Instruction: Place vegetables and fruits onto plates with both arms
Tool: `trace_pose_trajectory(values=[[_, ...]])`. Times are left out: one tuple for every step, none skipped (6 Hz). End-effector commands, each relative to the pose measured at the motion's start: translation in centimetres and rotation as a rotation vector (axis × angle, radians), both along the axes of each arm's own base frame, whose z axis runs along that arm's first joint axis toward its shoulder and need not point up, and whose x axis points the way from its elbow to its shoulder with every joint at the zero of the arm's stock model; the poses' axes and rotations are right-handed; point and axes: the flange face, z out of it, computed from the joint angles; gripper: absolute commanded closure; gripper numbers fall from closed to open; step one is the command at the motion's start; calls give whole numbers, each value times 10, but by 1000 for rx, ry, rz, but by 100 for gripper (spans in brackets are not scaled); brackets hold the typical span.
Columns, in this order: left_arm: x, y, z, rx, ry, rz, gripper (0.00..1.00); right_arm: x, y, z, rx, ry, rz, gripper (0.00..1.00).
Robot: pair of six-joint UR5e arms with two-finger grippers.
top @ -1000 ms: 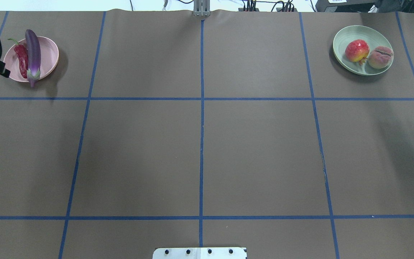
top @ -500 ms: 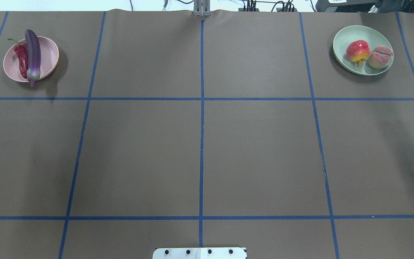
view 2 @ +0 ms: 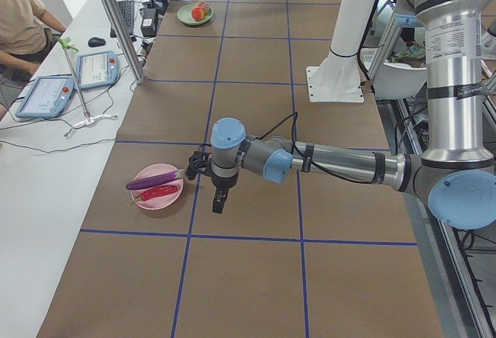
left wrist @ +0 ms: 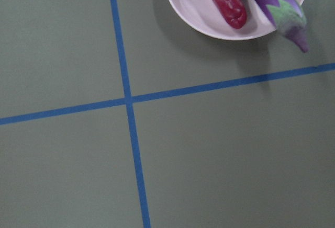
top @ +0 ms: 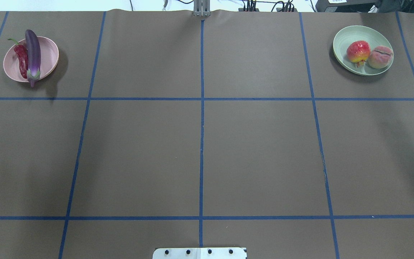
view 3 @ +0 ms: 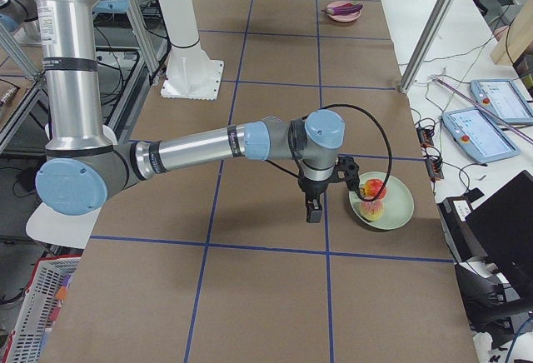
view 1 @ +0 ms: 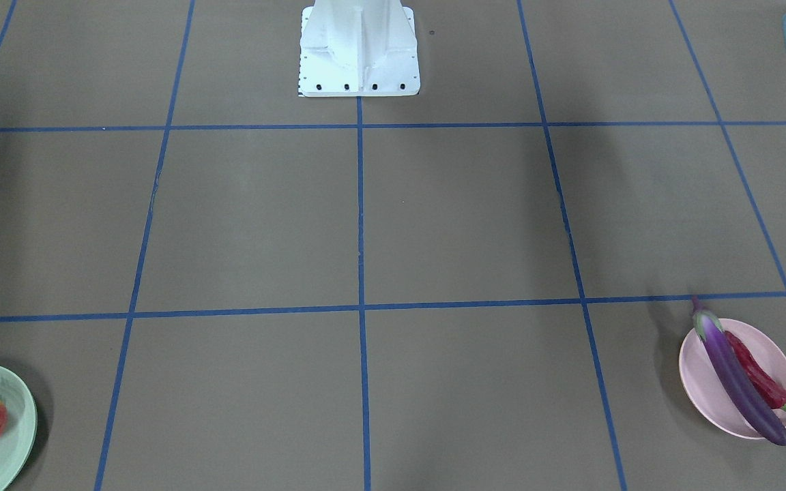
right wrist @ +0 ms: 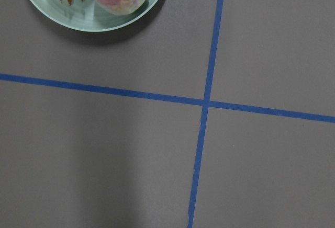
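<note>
Four items sit plated: eggplant (top: 33,54) and chili (top: 21,59) on the pink plate (top: 49,54), pomegranate (top: 358,51) and peach (top: 380,57) on the green plate (top: 343,39). A second ago both grippers showed at the overhead view's edges; now they are gone from it. The left gripper (view 2: 219,203) and right gripper (view 3: 313,211) hang over the counter (top: 199,144) near their plates. I cannot tell their opening. The task looks done.

No readable text
A label (view 2: 452,43) on the left arm (view 2: 341,163) and another on the right arm (view 3: 200,146) carry print too small to read.
</note>
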Motion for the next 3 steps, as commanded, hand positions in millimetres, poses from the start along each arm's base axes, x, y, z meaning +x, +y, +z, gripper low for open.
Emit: trace_pose_trajectory(values=[[-16, 10, -6, -80, 53, -2, 0, -3, -5, 6, -20, -8, 1, 0], [-30, 14, -1, -36, 42, 44, 0, -7, -7, 11, -30, -6, -4, 0], [-54, 19, -3, -30, 44, 1, 0, -7, -7, 13, -38, -14, -4, 0]])
